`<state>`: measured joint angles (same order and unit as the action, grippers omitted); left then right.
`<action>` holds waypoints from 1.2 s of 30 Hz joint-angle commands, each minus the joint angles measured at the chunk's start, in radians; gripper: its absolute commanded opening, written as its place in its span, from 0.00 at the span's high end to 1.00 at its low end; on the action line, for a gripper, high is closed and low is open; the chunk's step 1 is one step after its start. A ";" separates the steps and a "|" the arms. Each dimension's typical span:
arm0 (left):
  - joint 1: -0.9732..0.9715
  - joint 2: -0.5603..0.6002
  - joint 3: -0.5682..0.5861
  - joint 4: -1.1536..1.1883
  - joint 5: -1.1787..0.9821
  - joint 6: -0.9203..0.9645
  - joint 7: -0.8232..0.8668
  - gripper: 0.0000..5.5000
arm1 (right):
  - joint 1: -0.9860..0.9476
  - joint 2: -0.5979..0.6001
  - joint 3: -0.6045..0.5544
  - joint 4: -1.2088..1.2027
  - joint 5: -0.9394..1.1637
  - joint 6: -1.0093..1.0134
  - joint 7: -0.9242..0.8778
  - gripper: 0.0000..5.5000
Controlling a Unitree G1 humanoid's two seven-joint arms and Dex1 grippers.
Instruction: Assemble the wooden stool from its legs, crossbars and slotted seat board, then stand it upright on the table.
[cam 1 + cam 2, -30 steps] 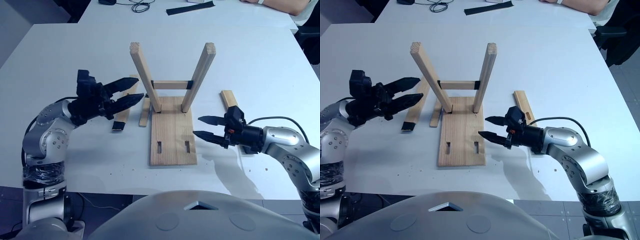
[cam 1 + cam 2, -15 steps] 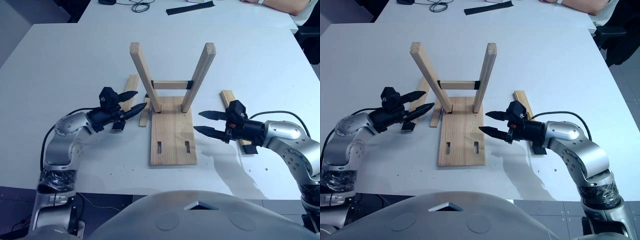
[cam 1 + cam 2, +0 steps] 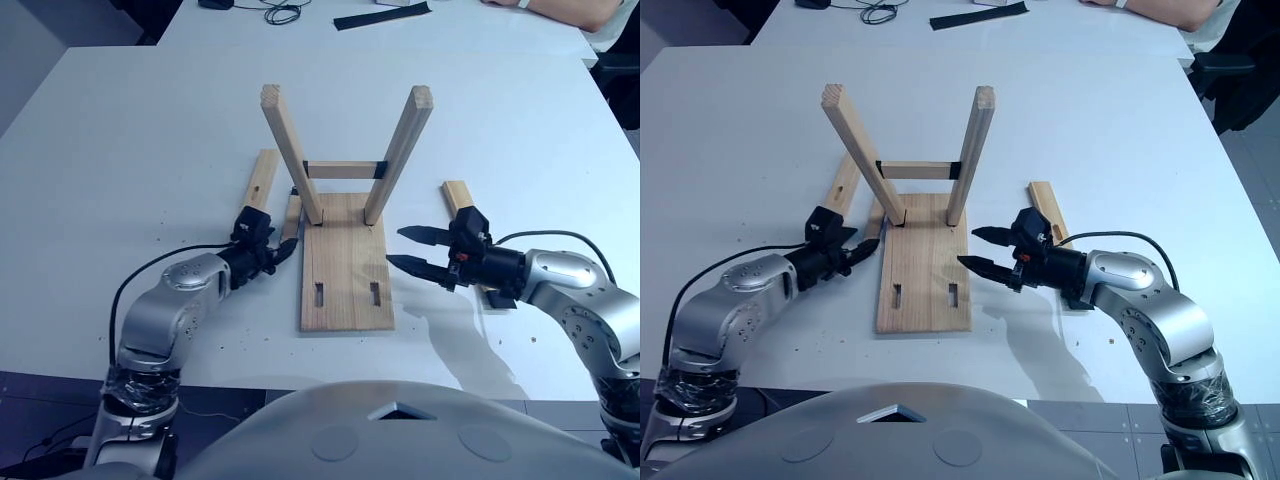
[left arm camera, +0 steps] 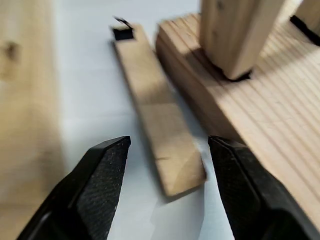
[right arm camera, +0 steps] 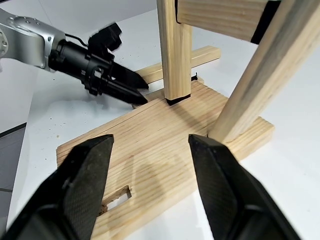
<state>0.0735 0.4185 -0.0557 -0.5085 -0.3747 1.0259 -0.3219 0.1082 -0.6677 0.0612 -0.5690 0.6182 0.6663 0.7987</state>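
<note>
Straddling the loose crossbar (image 4: pixel 150 100), left claw (image 4: pixel 170 145) (spread wide) sits low.

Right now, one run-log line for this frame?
left pincer: open, straddling loose crossbar end | right pincer: open, at right edge of seat board | assembly: board flat, two legs fitted, near slots empty

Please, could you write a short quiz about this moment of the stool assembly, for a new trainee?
1. True or false: the two slots at the near end of the seat board are empty.
2. How many legs stand in the board? A) one B) two C) four
3. Fill in: the open left end effector straddles the end of the loose ____ beside the board.
Key: 1 true; 2 B; 3 crossbar.
</note>
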 commanded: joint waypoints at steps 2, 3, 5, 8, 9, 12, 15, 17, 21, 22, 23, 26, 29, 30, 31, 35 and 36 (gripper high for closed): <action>-0.040 -0.031 -0.001 0.008 0.004 0.075 0.042 0.47 | -0.008 -0.002 0.004 -0.002 -0.008 -0.005 -0.003 0.50; -0.048 -0.032 0.002 0.022 0.011 0.086 0.049 0.47 | -0.006 -0.002 0.005 -0.004 -0.009 -0.006 -0.004 0.50; -0.060 -0.035 0.021 0.051 0.014 0.110 0.061 0.47 | -0.007 0.000 0.009 -0.005 -0.010 -0.005 -0.007 0.50; -0.086 -0.033 0.021 0.102 0.022 0.136 0.069 0.47 | -0.006 0.006 0.014 -0.006 -0.013 -0.007 -0.013 0.50; -0.096 -0.028 0.011 0.117 0.026 0.140 0.068 0.47 | -0.006 0.008 0.017 -0.006 -0.015 -0.007 -0.016 0.50; -0.123 -0.019 -0.017 0.162 0.019 0.146 0.039 0.47 | -0.009 0.016 0.024 -0.009 -0.018 -0.007 -0.026 0.50; -0.139 0.005 -0.055 0.193 -0.006 0.144 -0.025 0.57 | -0.009 0.026 0.033 -0.012 -0.023 -0.008 -0.037 0.50; -0.142 0.023 -0.069 0.215 -0.027 0.169 -0.065 0.63 | -0.007 0.033 0.041 -0.013 -0.029 -0.010 -0.045 0.50; -0.136 0.092 -0.066 0.255 -0.036 0.188 -0.126 0.71 | 0.001 0.044 0.039 -0.023 -0.031 -0.008 -0.058 0.50; -0.137 0.113 -0.062 0.269 -0.031 0.179 -0.137 0.73 | 0.006 0.045 0.037 -0.026 -0.032 -0.009 -0.063 0.50; -0.139 0.127 -0.059 0.282 -0.027 0.170 -0.143 0.74 | 0.012 0.046 0.035 -0.029 -0.032 -0.011 -0.066 0.50; -0.155 0.139 -0.032 0.309 -0.019 0.150 -0.143 0.75 | 0.020 0.051 0.032 -0.033 -0.033 -0.013 -0.076 0.50; -0.192 0.113 0.050 0.323 -0.027 0.144 -0.104 0.75 | 0.023 0.051 0.026 -0.037 -0.029 -0.013 -0.081 0.50; -0.212 0.100 0.085 0.326 -0.034 0.143 -0.088 0.75 | 0.023 0.050 0.022 -0.037 -0.028 -0.013 -0.081 0.50; -0.238 0.089 0.122 0.326 -0.042 0.139 -0.075 0.75 | 0.024 0.047 0.017 -0.035 -0.027 -0.014 -0.080 0.50; -0.357 0.057 0.240 0.304 -0.071 0.054 -0.047 0.76 | 0.023 0.035 -0.020 -0.018 -0.022 -0.018 -0.069 0.50; -0.388 0.048 0.271 0.298 -0.084 0.035 -0.044 0.76 | 0.021 0.031 -0.035 -0.013 -0.016 -0.017 -0.066 0.50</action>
<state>-0.2253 0.4771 0.1513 -0.1890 -0.4339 1.1119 -0.3812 0.1350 -0.6235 0.0626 -0.5891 0.5888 0.6559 0.7252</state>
